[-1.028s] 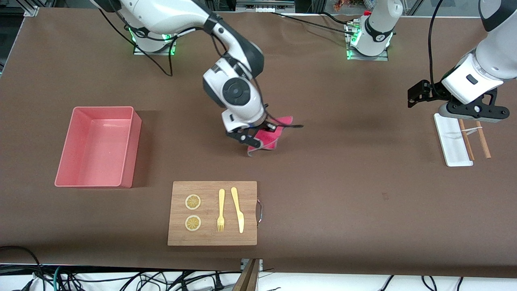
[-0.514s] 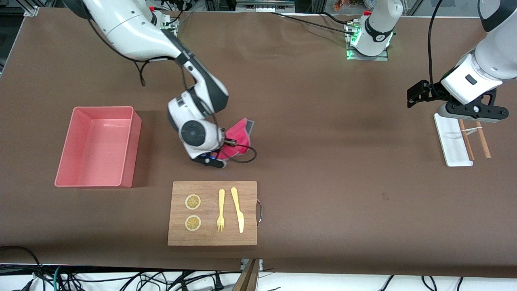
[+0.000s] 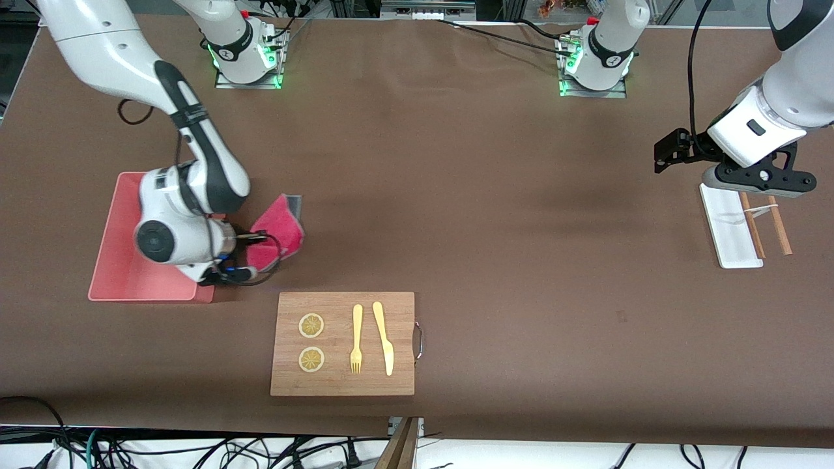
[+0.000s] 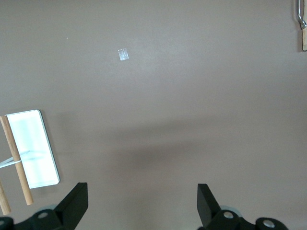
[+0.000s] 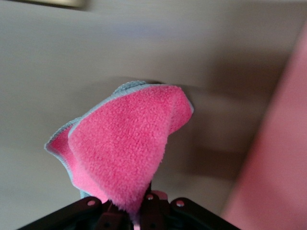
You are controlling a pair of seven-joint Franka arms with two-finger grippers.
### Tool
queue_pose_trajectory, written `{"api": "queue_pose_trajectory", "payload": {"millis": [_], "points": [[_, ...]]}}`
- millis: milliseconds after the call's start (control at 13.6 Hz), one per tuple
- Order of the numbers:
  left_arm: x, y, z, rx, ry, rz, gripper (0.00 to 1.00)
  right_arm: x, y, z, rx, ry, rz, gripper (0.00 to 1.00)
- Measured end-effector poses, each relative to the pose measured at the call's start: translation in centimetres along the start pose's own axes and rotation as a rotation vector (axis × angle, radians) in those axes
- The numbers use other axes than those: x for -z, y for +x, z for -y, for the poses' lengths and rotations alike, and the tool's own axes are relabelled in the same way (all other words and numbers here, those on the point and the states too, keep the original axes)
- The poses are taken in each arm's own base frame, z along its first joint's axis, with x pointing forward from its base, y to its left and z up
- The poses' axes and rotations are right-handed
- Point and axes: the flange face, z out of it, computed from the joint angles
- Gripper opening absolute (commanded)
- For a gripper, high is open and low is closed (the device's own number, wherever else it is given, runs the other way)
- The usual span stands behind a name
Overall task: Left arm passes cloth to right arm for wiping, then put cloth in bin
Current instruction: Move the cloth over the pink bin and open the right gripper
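Observation:
The crimson-pink cloth [image 3: 277, 231] hangs pinched in my right gripper [image 3: 244, 257], which is shut on it just beside the bin's wall that faces the board. In the right wrist view the cloth [image 5: 122, 148] rises folded from the shut jaws. The salmon-pink bin [image 3: 124, 260] sits at the right arm's end of the table, partly hidden by the right arm; its wall also shows in the right wrist view [image 5: 273, 182]. My left gripper [image 3: 749, 179] hangs open and empty above the white tray [image 3: 730, 228]; its fingertips [image 4: 76, 199] stand wide apart.
A wooden board [image 3: 343, 343] with two lemon slices, a fork and a knife lies near the front camera. The white tray with wooden sticks [image 3: 765, 225] sits at the left arm's end, also in the left wrist view [image 4: 31, 148].
My right arm has swung the cloth from the table's middle toward the bin. The left arm has stayed where it was.

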Motion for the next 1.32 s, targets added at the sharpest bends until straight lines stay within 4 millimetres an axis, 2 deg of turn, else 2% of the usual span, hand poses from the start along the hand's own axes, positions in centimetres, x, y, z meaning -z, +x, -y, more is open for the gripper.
{"api": "queue_pose_trajectory", "payload": {"millis": [73,147,294,587,734,807,954,1028,1101,1174,1248,1321], "points": [[0.0,0.0,0.0,-0.001,0.0,0.0,1.0,0.6,-0.3,-1.8,0.033,-0.012,-0.005,0.0],[0.0,0.0,-0.1,-0.001,0.0,0.0,1.0,1.6,-0.6,-2.6,0.046,-0.033,-0.005,0.0],[0.0,0.0,-0.1,-0.002,0.0,0.0,1.0,4.7,-1.1,-2.0,0.05,-0.053,0.007,0.0],[0.0,0.0,-0.2,-0.004,0.0,0.0,1.0,14.4,-3.5,-0.7,0.047,-0.069,0.032,0.0],[0.0,0.0,-0.2,-0.004,0.0,0.0,1.0,18.8,-5.7,-1.1,0.031,-0.084,0.003,0.0],[0.0,0.0,-0.2,-0.004,0.0,0.0,1.0,20.4,-6.8,-1.7,0.016,-0.089,-0.008,0.0],[0.0,0.0,-0.2,-0.004,0.0,0.0,1.0,22.2,-8.7,-3.7,-0.011,-0.092,-0.015,0.0],[0.0,0.0,-0.2,-0.004,0.0,0.0,1.0,22.2,-9.3,-5.1,-0.029,-0.091,-0.011,0.0],[0.0,0.0,-0.2,-0.004,0.0,0.0,1.0,21.4,-9.7,-6.8,-0.047,-0.089,-0.005,0.35],[0.0,0.0,-0.2,-0.004,0.0,0.0,1.0,20.1,-9.8,-8.2,-0.061,-0.086,-0.006,0.91],[0.0,0.0,-0.2,-0.004,0.0,0.0,1.0,18.6,-9.7,-9.2,-0.073,-0.084,-0.009,1.0],[0.0,0.0,-0.2,-0.004,0.0,0.0,1.0,17.4,-9.6,-9.7,-0.077,-0.083,-0.01,1.0]]}}
